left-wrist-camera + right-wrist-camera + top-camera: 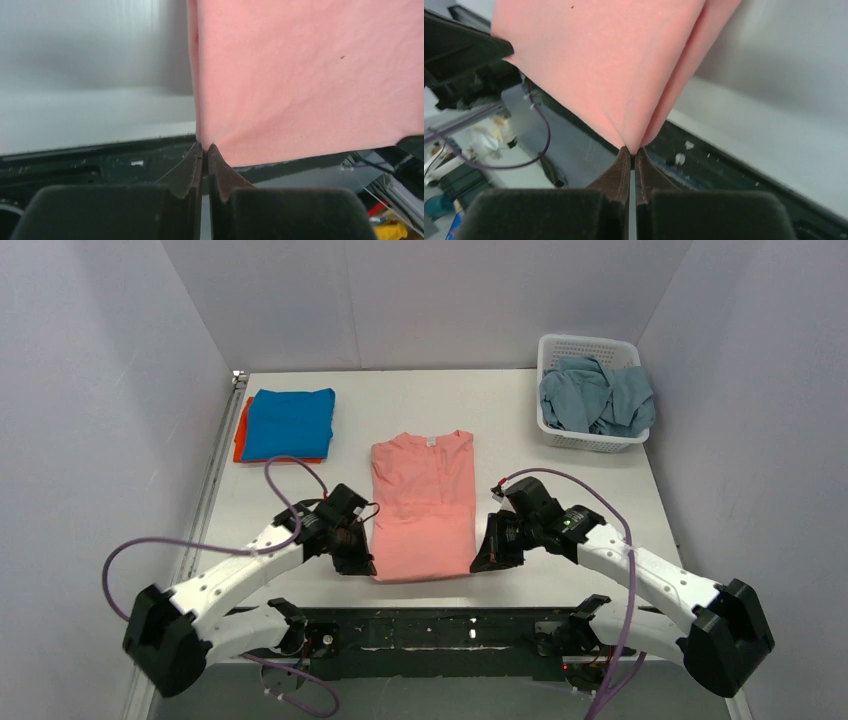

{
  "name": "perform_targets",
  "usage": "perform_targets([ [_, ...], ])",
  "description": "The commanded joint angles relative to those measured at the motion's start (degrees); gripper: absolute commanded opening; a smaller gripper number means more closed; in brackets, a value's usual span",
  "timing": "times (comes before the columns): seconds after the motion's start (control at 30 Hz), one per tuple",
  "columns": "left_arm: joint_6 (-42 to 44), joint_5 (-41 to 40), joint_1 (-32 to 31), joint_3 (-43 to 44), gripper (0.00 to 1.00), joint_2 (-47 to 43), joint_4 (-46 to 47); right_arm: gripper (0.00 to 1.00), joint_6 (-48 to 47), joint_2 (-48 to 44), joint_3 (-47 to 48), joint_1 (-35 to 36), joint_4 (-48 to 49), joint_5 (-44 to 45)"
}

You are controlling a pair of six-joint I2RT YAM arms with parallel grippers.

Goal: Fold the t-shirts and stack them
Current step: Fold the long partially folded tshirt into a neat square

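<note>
The salmon-pink t-shirt [424, 508] lies in the middle of the table, sleeves folded in, collar away from me. My left gripper [366, 566] is shut on its near left corner; the wrist view shows the pink cloth [300, 75] pinched at the fingertips [197, 152]. My right gripper [480, 562] is shut on its near right corner, with the pink cloth [609, 65] pinched at the fingertips [646, 162]. A bright blue t-shirt [290, 422] lies folded on an orange t-shirt [240, 430] at the back left. A dusty grey-blue t-shirt [597, 396] fills the basket.
The white perforated basket [590, 442] stands at the back right corner. A metal rail [205, 490] runs along the table's left edge. The dark arm mount bar [440, 625] lies along the near edge. Grey walls enclose the table on three sides.
</note>
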Motion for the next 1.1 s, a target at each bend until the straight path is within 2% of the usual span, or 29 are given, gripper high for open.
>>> perform_targets([
  [0.0, -3.3, -3.7, -2.8, -2.5, 0.0, -16.3, -22.7, 0.01, 4.6, -10.6, -1.7, 2.7, -10.9, -8.2],
  [0.1, -3.8, 1.0, -3.2, -2.2, 0.0, -23.4, -25.3, 0.01, 5.2, -16.3, 2.2, 4.1, -16.8, -9.3],
  [0.23, -3.8, 4.4, -3.4, 1.1, 0.0, -25.5, -26.0, 0.01, 5.1, -20.2, 6.3, 4.4, -18.4, -9.5],
  [0.37, -2.0, -1.1, -3.4, 4.2, 0.0, -24.9, -24.6, 0.01, 5.4, -19.0, 8.6, 3.5, -19.8, -3.0],
  [0.7, 4.0, -13.1, -0.9, 17.4, 0.0, -10.5, -22.5, 0.01, -2.4, -9.0, 18.9, -6.6, -16.9, 2.1],
  [0.8, 5.8, -13.0, 2.0, 21.3, 0.0, -6.4, -22.3, 0.01, -3.6, -5.9, 21.8, -9.4, -16.7, 2.7],
  [0.9, 6.7, -9.1, 5.6, 24.5, 0.0, -1.4, -20.1, 0.01, -3.9, -4.0, 24.5, -11.0, -17.4, 6.4],
  [1.07, 8.2, -5.2, 9.5, 31.1, 0.0, 7.5, -18.1, 0.01, -5.4, -0.4, 27.8, -15.3, -16.6, 5.7],
])
